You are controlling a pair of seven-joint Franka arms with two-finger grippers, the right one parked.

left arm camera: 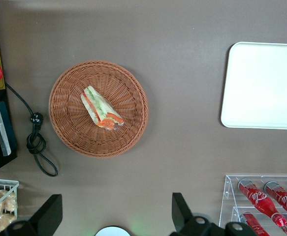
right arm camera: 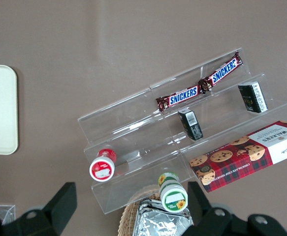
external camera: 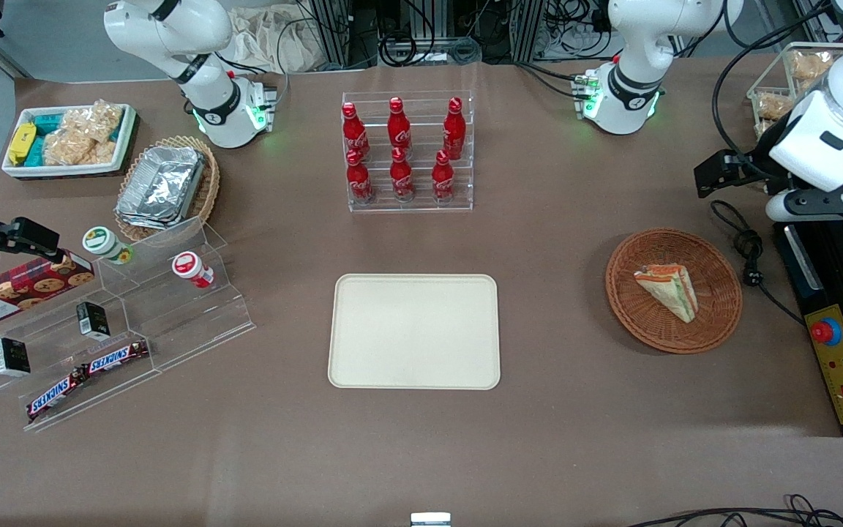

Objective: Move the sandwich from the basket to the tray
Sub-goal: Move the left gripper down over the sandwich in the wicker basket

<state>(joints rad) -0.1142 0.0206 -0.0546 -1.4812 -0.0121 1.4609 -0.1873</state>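
The sandwich (external camera: 669, 290) (left arm camera: 101, 109), a clear-wrapped wedge with orange, green and red layers, lies flat in the round reddish-brown basket (external camera: 714, 322) (left arm camera: 67, 128). The cream tray (external camera: 414, 331) (left arm camera: 264, 86) lies bare at mid-table, beside the basket toward the parked arm's end. My gripper (left arm camera: 114, 210) (external camera: 725, 176) hangs high over the table, farther from the front camera than the basket and toward the working arm's end. Its fingers (left arm camera: 180, 209) stand wide open with nothing between them.
A black cable (external camera: 747, 245) lies coiled beside the basket, next to a black control box with a red stop button (external camera: 825, 333). A clear rack of red cola bottles (external camera: 407, 150) stands farther from the front camera than the tray. Acrylic snack shelves (external camera: 121, 322) stand toward the parked arm's end.
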